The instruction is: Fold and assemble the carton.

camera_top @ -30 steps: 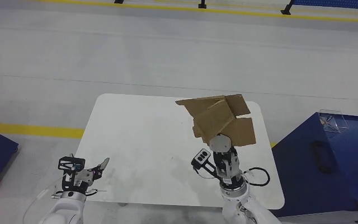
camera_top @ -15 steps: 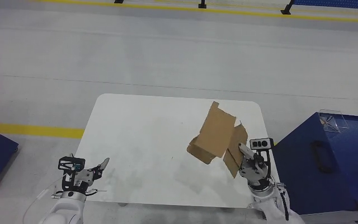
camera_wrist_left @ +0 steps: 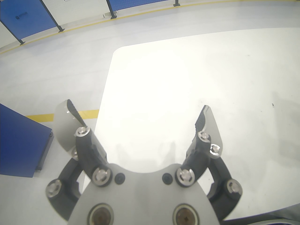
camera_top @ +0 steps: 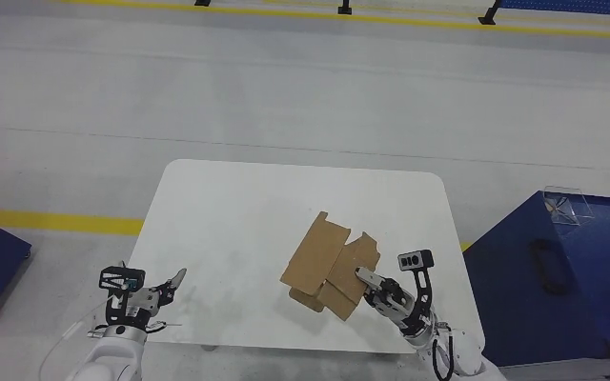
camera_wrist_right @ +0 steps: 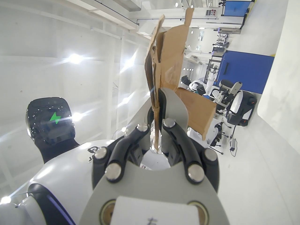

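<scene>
A flattened brown carton (camera_top: 324,267) hangs low over the white table (camera_top: 229,229), right of its middle, flaps loose. My right gripper (camera_top: 367,283) is shut on the carton's near right edge. In the right wrist view the carton (camera_wrist_right: 168,57) rises edge-on from between the fingers (camera_wrist_right: 174,104), which clamp its folded layers. My left gripper (camera_top: 174,283) sits at the table's near left corner, apart from the carton. It stands open in the left wrist view, gripper (camera_wrist_left: 138,118) holding nothing above bare tabletop.
A dark blue cabinet (camera_top: 543,276) stands right of the table, with a clear holder (camera_top: 564,206) on top. A blue panel (camera_wrist_left: 18,146) lies off the table's left edge. A yellow floor line (camera_top: 67,223) runs left of the table.
My right arm has swung the carton from the far right of the table down toward the near middle, turning it flatter. The left arm has not moved.
</scene>
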Action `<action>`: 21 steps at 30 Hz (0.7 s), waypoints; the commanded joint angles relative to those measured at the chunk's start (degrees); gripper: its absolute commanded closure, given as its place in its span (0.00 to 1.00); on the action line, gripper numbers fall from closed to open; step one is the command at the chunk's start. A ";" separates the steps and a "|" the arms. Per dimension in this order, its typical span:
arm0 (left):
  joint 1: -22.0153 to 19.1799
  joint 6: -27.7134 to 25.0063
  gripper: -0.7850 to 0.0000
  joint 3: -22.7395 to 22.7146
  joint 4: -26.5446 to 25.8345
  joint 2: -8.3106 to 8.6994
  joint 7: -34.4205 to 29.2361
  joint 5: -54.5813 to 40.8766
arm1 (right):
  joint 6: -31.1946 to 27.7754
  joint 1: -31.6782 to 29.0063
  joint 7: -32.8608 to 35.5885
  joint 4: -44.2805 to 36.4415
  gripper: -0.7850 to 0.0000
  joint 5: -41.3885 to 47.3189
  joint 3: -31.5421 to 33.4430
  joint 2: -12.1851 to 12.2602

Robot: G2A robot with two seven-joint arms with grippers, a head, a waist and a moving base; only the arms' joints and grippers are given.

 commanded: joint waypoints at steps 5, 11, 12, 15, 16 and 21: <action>-2.75 -2.30 0.00 -4.70 -8.76 -0.54 -22.87 -40.03 | 1.63 -0.33 -0.87 -1.55 1.00 -2.59 -0.26 -0.15; -8.27 12.07 0.00 -9.61 -11.46 -0.60 -49.23 -82.87 | 2.43 -0.59 1.78 -1.72 1.00 -3.09 -2.30 -0.49; -9.15 14.01 0.00 -9.52 -10.85 -0.54 -52.62 -87.24 | 2.74 -0.61 2.65 -1.71 1.00 -2.92 -2.86 -0.56; -12.01 20.09 0.00 -7.99 -8.44 -0.38 -60.35 -97.11 | 3.32 -0.46 4.81 -1.71 1.00 -2.97 -4.32 -0.75; -12.95 20.97 0.00 -7.11 -8.08 -0.25 -62.58 -98.19 | 3.50 -0.41 5.37 -1.73 1.00 -2.98 -4.86 -0.83; -14.37 21.63 0.00 -2.95 -7.22 0.12 -68.17 -100.41 | 4.00 0.16 5.96 -1.19 1.00 -4.69 -7.48 -1.32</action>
